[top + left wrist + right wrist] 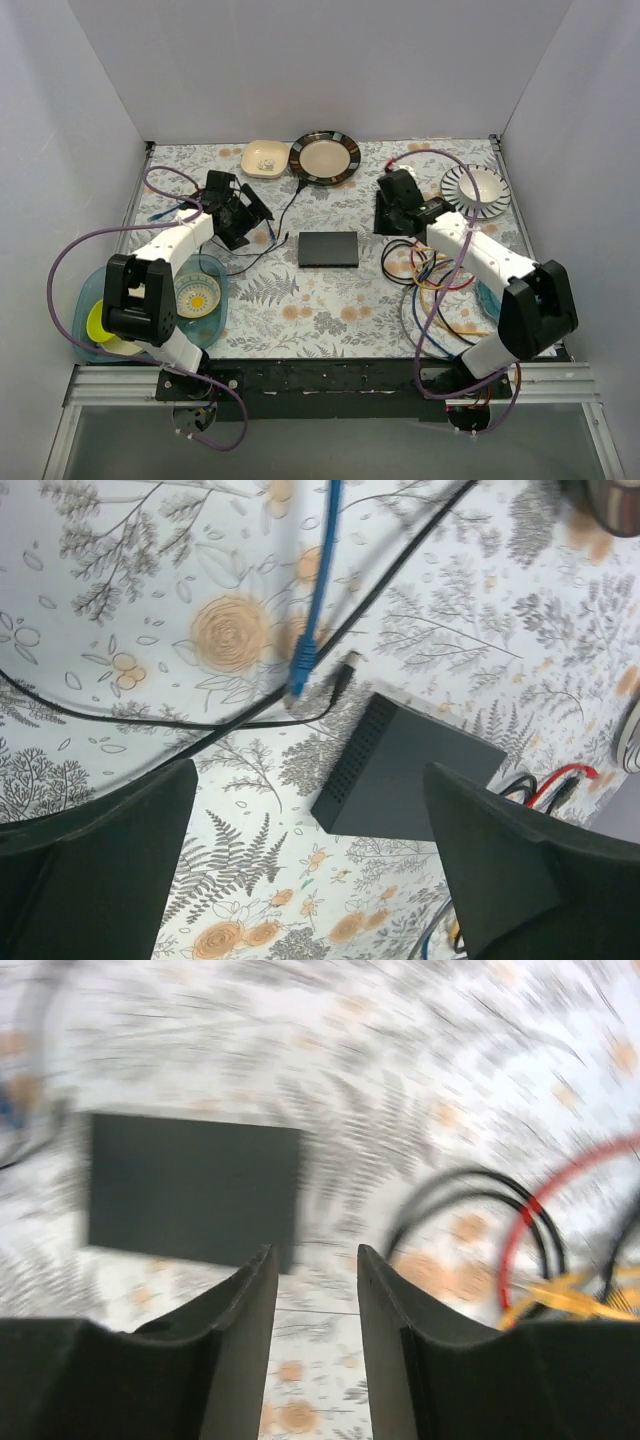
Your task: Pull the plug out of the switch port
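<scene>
The switch (328,249) lies flat mid-table, between both arms. The left pincer (308,770) is spread wide just off its left end, holding nothing. A blue plug (300,668) lies loose beside the switch. The right pincer (317,1252), narrowly parted and empty, hovers to its right.

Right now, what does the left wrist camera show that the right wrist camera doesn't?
Left wrist only: the blue cable, its plug end free and apart from the switch, a thin black cord, and the switch's perforated side. Both: black cable loops and a yellow cable, though blurred in the right view, the switch, a red cable, the floral table cover, and an open, empty gripper, the left gripper and the right gripper.
</scene>
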Controlling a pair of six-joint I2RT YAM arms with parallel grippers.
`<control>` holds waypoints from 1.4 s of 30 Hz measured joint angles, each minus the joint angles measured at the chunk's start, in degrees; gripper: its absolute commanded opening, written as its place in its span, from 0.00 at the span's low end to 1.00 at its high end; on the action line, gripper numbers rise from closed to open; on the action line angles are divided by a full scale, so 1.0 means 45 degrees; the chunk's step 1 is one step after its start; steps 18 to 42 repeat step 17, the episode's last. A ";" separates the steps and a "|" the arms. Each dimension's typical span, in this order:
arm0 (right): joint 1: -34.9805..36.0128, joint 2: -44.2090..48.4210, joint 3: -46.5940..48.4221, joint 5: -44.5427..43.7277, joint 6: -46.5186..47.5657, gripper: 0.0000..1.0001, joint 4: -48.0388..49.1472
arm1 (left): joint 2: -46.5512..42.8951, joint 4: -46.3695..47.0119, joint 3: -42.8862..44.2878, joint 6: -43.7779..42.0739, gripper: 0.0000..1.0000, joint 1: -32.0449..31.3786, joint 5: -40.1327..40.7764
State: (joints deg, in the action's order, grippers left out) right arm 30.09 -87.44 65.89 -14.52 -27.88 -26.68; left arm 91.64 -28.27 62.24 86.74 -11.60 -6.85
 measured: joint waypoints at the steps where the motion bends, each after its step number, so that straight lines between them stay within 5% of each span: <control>1: 0.0869 0.0209 0.0529 -0.0500 0.0306 0.49 -0.0024 | -0.0155 -0.0092 0.0204 -0.0087 0.98 -0.0058 0.0097; 7: 0.4590 0.0947 0.1923 -0.2302 0.1064 0.73 -0.0262 | -0.1005 -0.0549 0.0369 -0.0427 0.98 -0.0583 0.0364; 10: 0.5081 0.1705 0.1496 -0.3109 0.1273 0.98 -0.0461 | -0.1316 -0.0865 0.0369 -0.0447 0.98 -0.0758 0.0452; 17: 0.5576 0.4954 -0.0413 -0.2958 0.1579 0.98 0.0529 | -0.2127 -0.0855 -0.0539 -0.0525 0.98 -0.2701 0.1209; 42: 0.5576 0.4954 -0.0413 -0.2958 0.1579 0.98 0.0529 | -0.2127 -0.0855 -0.0539 -0.0525 0.98 -0.2701 0.1209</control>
